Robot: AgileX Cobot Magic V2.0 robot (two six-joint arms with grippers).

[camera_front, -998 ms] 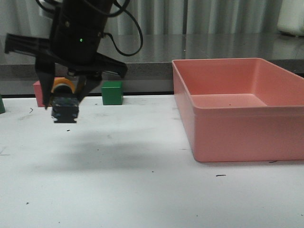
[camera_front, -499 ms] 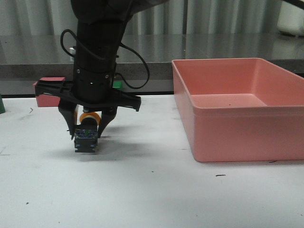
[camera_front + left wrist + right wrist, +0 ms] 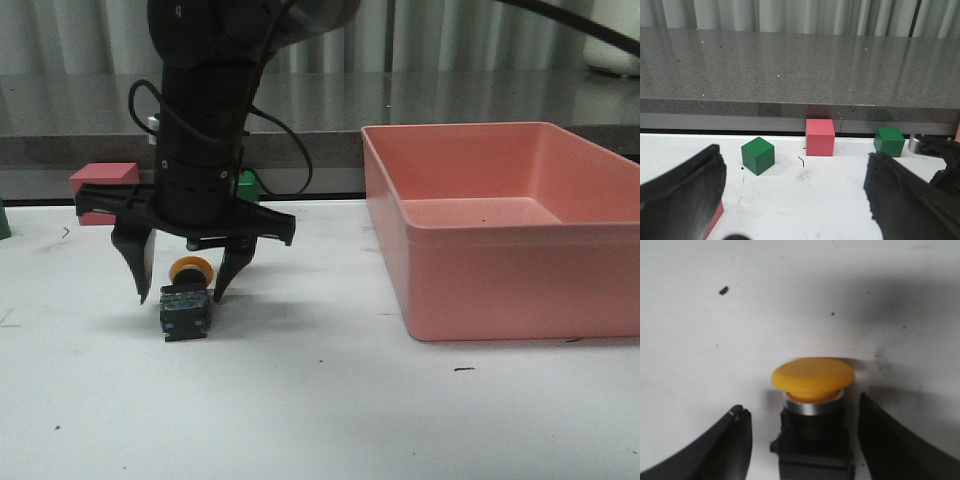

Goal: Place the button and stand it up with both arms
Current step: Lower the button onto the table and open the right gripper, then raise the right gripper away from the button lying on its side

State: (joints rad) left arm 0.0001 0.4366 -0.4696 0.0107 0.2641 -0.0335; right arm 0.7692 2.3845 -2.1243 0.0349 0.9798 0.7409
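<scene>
A white counter [image 3: 320, 400], scuffed with small dark marks, runs up to a grey stone ledge [image 3: 790, 65] with pale curtains behind it. One button [image 3: 186, 300] lies on the counter in the lower left of the front view, its yellow cap pointing away from the camera and its dark blocky base toward it. One arm is visible there, a black column dropping from the top of the frame to the right tool [image 3: 181, 292], whose two fingers hang spread on either side of the button with a gap on each side, gripping nothing. The right wrist view shows the same: the button [image 3: 813, 410] sits between two dark fingers [image 3: 727, 450] without touching either, and its base is cut off by the frame edge.

One pink bin [image 3: 500, 225] fills the right of the front view, cut off at the right edge. The left wrist view shows two green cubes [image 3: 758, 155] and one whole pink cube [image 3: 820, 137] along the ledge, plus a pink corner at the lower left, mostly hidden behind a finger. The left tool [image 3: 795, 200] is spread wide and holds nothing; its fingertips show inside the frame. In the front view the arm hides most of one green cube [image 3: 247, 183], and a pink cube [image 3: 104, 192] peeks out at the left.
</scene>
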